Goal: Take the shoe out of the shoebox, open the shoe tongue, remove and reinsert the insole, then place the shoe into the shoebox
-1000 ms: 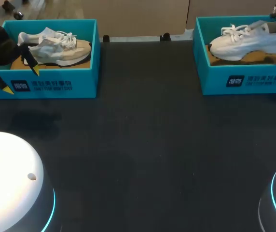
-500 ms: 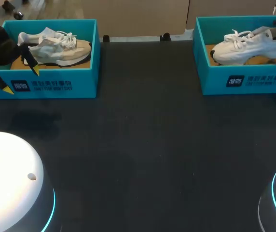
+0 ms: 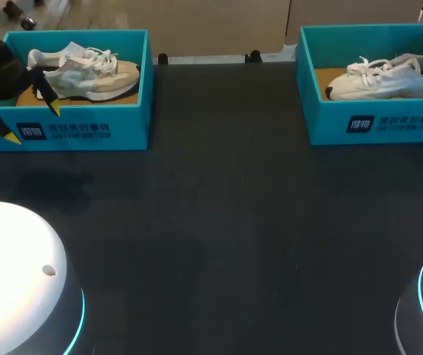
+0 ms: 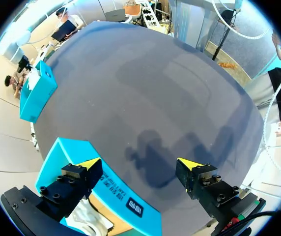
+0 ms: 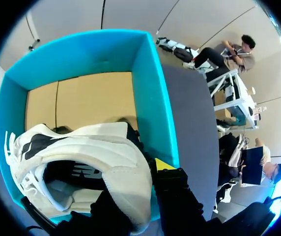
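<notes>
Right side: white shoe (image 3: pixel 385 79) drops from above the rim down into the shoebox (image 3: pixel 374 124), levelling out; right gripper (image 5: pixel 146 171) lowers with its heel.

1. Left box (image 3: pixel 86 118): the front wall bears a dark blue square badge (image 3: pixel 29 132) with white characters. Beside the badge run two lines of dark print (image 3: pixel 80 132), the characters too small to make out.
2. Right box (image 3: pixel 322 132): its front wall bears a like square emblem (image 3: pixel 360 124) with two dark lines of lettering (image 3: pixel 409 122) beside it, equally unreadable.
3. Left wrist view: the badge and part of the dark print show on the left box's outer wall, at a slant and illegible.
4. Shoe (image 5: pixel 106 157): a dark mark (image 5: pixel 38 141) sits on its side and cannot be read as letters.
</notes>
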